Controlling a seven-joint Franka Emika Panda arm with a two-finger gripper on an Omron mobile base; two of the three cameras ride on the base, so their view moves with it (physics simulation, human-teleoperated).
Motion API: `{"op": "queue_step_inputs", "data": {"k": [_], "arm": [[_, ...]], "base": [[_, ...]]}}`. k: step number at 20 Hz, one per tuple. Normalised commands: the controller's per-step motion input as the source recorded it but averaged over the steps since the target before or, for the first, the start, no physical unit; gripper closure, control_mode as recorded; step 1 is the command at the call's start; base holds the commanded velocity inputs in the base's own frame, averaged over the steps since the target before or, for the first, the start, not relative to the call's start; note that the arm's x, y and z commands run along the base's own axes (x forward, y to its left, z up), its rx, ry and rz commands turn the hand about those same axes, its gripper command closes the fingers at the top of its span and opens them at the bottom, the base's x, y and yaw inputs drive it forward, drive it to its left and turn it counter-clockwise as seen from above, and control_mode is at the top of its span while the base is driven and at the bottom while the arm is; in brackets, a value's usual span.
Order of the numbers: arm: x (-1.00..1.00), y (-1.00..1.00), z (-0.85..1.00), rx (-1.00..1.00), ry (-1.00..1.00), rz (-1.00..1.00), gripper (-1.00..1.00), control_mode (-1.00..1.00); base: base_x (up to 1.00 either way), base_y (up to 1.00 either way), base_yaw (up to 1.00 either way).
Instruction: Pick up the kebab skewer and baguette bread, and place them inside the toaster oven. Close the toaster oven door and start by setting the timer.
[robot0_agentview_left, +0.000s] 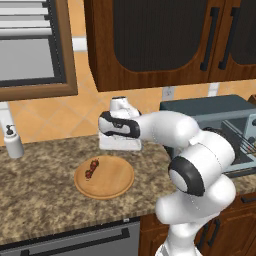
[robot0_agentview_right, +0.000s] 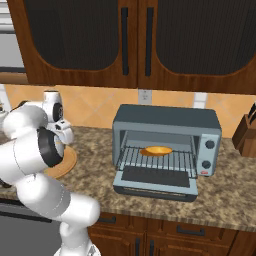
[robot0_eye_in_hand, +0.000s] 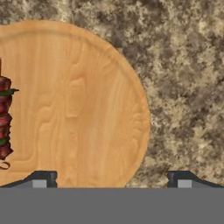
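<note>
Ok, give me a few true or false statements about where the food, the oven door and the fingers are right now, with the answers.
1. The golden-yellow baguette loaf lies on the wire rack inside the blue-grey toaster oven. True.
2. The glass oven door is shut. False: it hangs open.
3. The dark red kebab skewer lies on the round wooden plate. True.
4. The fingers grip the skewer. False: they stand wide apart, holding nothing, with the skewer off to one side.

The short skewer of dark red and brown chunks (robot0_eye_in_hand: 4, 118) gets chopped by the hand view's left edge; the boxy blue-grey toaster oven (robot0_agentview_left: 220, 112) is half hidden behind the arm in the left base view; the round wooden plate (robot0_agentview_right: 67, 162) barely peeks past the arm in the right base view.
</note>
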Motion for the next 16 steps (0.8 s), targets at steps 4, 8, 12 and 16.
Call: {"op": "queue_step_inputs", "data": {"k": [4, 8, 12, 16], "arm": [[0.19, 0.59, -0.58, 0.0, 0.02, 0.04, -1.0, -1.0], [0.0, 0.42, -0.23, 0.0, 0.0, 0.0, -1.0, -1.0], [0.0, 0.41, -0.1, 0.0, 0.0, 0.0, -1.0, -1.0], [0.0, 0.23, -0.26, 0.0, -0.06, 0.0, -1.0, -1.0]], "base": [[0.0, 0.0, 0.0], [0.0, 0.0, 0.0], [0.0, 0.0, 0.0], [0.0, 0.0, 0.0]]}}
